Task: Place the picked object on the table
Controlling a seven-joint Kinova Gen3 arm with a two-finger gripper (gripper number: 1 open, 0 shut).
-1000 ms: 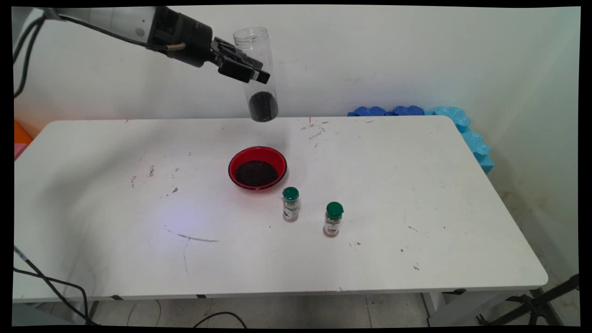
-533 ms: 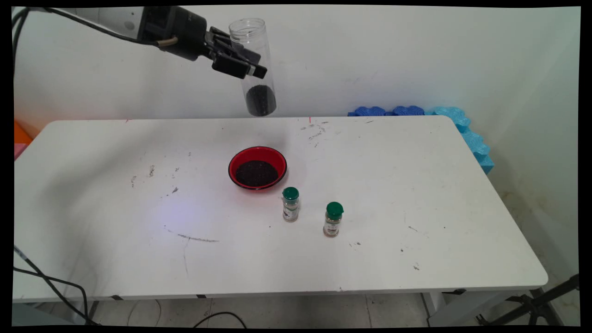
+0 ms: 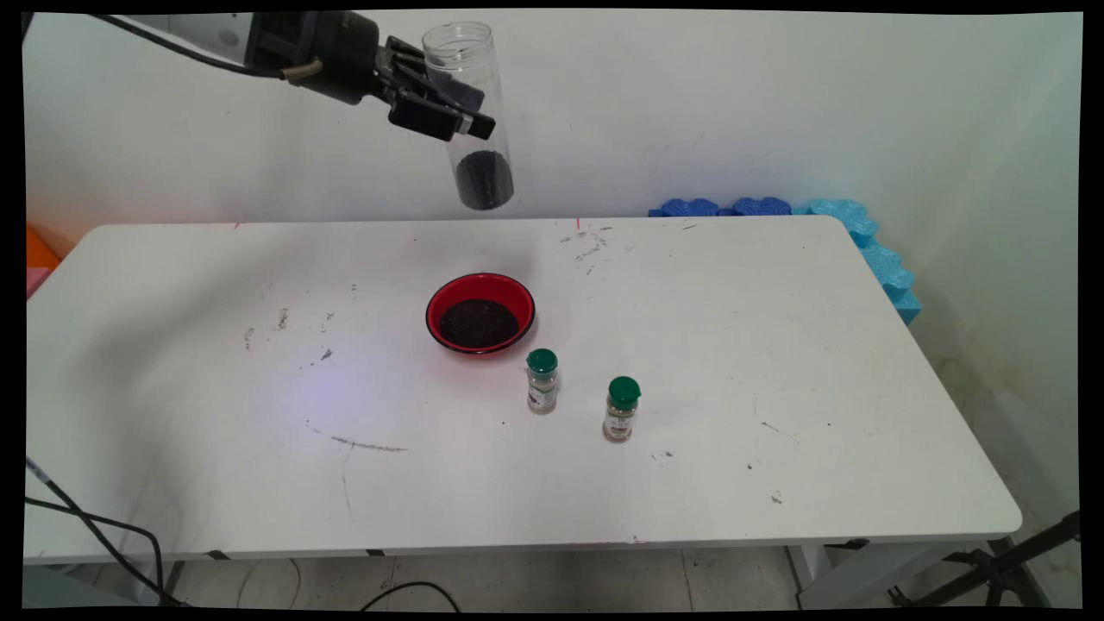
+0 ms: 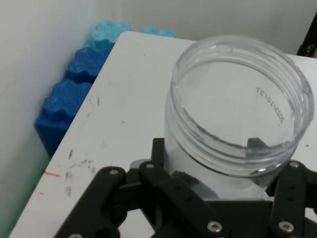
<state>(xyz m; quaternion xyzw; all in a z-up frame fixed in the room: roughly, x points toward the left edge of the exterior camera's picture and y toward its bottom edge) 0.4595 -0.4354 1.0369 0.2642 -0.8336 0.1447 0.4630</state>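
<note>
Main view: gripper (image 3: 461, 108) closed around mid-body of a clear open-topped jar (image 3: 470, 112), held high above the surface (image 3: 776, 362), in front of the wall. Jar near upright, slightly tilted, mouth uppermost; dark granules (image 3: 484, 179) settled in its bottom. Arm entering from upper left, reaching rightward and slightly downward, black cables trailing from it.

Hand view: jar rim (image 4: 241, 101) wide open, no lid; gripper (image 4: 233, 193) linkage clasping the jar wall on both sides.

On the surface, below and in front of the held jar: red bowl (image 3: 480, 313) containing dark granules. Just right of and nearer than the bowl, two small green-capped spice bottles, one (image 3: 542, 380) near the bowl, the other (image 3: 621, 408) to its right, both upright and apart from each other. Surface white, scuffed and marked. Blue foam pieces (image 3: 871, 250) against the wall at the far right corner. Cables (image 3: 95, 526) hanging at lower left.
</note>
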